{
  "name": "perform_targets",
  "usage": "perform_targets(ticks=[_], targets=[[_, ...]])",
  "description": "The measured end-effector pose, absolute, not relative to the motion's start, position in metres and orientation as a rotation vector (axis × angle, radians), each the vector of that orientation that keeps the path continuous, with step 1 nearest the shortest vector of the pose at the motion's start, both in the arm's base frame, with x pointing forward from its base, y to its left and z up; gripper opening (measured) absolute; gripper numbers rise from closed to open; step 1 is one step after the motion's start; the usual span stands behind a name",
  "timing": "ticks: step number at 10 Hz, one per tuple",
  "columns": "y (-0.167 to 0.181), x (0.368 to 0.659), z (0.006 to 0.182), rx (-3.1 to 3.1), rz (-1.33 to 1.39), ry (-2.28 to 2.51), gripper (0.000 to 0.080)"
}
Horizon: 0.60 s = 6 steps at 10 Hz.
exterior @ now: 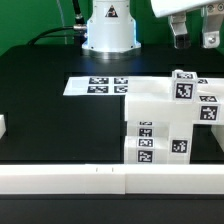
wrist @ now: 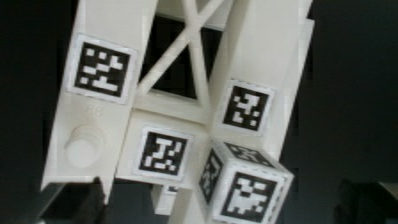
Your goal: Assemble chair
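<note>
The partly joined chair (exterior: pixel 160 108) stands at the exterior view's right: a chunky white block of pieces with several black-and-white tags on its front and top. My gripper (exterior: pixel 194 38) hangs high above its right end, well apart from it. Its two fingers stand apart with nothing between them. In the wrist view the chair (wrist: pixel 169 120) fills the picture from above, showing a cross-braced piece (wrist: pixel 192 45) and several tags. My fingertips do not show clearly there.
The marker board (exterior: pixel 98 86) lies flat on the black table behind the chair's left side. The robot base (exterior: pixel 108 30) stands at the back. A white rail (exterior: pixel 100 180) runs along the front edge. A small white piece (exterior: pixel 2 127) sits at the left edge.
</note>
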State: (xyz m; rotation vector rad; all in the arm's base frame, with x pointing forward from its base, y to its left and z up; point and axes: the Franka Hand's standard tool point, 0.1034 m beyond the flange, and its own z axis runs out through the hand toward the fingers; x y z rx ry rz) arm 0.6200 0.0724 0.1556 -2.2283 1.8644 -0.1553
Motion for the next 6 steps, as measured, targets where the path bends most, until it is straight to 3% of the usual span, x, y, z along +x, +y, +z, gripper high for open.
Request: perform_targets(ticks=[4, 6], targets=[[0.0727, 0.6198, 0.1552, -2.436, -0.193, 1.607, 0.0649], [0.0780, 0.6131, 0.1566, -2.741, -0.229, 1.137, 0.0649]])
